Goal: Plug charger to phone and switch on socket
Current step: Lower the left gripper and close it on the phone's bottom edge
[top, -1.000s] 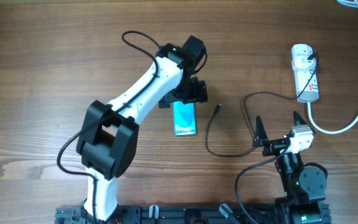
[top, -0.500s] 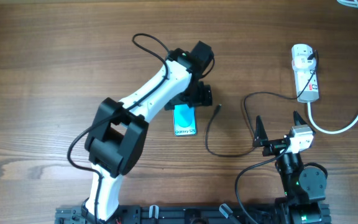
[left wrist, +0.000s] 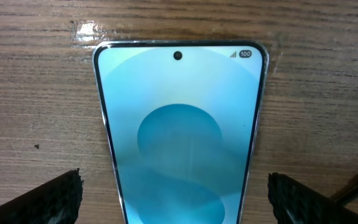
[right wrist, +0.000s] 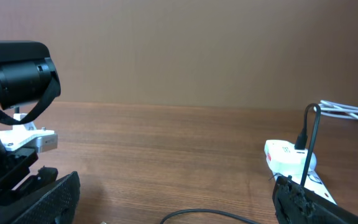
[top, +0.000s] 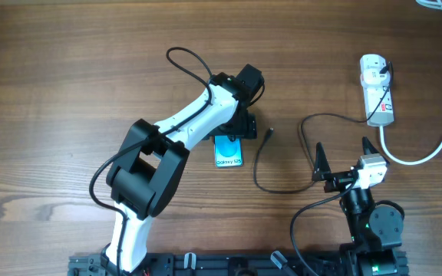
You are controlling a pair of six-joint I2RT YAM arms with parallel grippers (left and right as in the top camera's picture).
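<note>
Over the last second the left arm has lowered over the phone (top: 228,150), so the left gripper (left wrist: 178,200) now hangs above its upper half, jaws wide apart with one on each side and nothing held; the phone itself lies flat on the desk (top: 67,77), screen up, unmoved; the charger (top: 261,184) curls just to its right, its connector (top: 270,134) near the phone but not touching it, its far end running to the socket (top: 377,90); the right gripper (top: 342,155) waits spread and empty, as before; likely the left arm means to steady the phone for plugging.
</note>
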